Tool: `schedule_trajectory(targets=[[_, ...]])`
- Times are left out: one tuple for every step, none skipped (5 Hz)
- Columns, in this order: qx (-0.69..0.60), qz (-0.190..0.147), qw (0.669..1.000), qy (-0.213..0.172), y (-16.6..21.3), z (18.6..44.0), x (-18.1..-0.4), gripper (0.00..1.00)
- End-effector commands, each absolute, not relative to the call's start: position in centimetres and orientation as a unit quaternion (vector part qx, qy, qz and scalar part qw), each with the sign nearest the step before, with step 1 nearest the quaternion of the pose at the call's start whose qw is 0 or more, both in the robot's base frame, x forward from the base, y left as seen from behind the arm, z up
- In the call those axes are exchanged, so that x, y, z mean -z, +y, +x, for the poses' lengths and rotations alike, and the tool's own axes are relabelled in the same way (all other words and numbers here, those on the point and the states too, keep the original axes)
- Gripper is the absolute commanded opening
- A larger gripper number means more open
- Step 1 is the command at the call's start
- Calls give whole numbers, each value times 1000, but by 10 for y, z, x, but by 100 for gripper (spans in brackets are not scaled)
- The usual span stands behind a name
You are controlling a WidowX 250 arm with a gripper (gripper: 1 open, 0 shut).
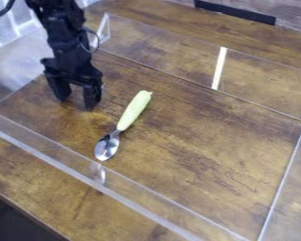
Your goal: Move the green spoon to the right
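The green spoon [125, 121] lies flat on the wooden table inside a clear-walled enclosure, its yellow-green handle pointing up-right and its shiny silver bowl [106, 148] toward the front. My black gripper [75, 97] hangs to the left of the spoon's handle, fingers pointing down and open, with nothing between them. It does not touch the spoon.
Low transparent acrylic walls [65, 151] frame the wooden table [203, 141] on the front, left and right. A clear upright panel [221, 66] stands at the back right. Dark cables run along my arm [59, 28] at the upper left.
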State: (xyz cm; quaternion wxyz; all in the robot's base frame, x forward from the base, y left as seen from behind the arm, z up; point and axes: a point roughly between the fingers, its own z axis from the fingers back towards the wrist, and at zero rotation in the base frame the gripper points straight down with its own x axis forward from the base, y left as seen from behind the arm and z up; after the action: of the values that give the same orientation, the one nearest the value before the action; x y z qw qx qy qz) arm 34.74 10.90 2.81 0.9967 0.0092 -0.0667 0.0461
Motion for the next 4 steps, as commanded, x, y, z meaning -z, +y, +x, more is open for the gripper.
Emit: schedule_trajectory(targets=[[-34, 10, 994, -100, 99, 349, -54, 100], [-45, 7, 994, -101, 91, 351, -58, 0], [-59, 7, 993, -101, 84, 353, -62, 0], [-82, 0, 991, -104, 74, 353, -71, 0]])
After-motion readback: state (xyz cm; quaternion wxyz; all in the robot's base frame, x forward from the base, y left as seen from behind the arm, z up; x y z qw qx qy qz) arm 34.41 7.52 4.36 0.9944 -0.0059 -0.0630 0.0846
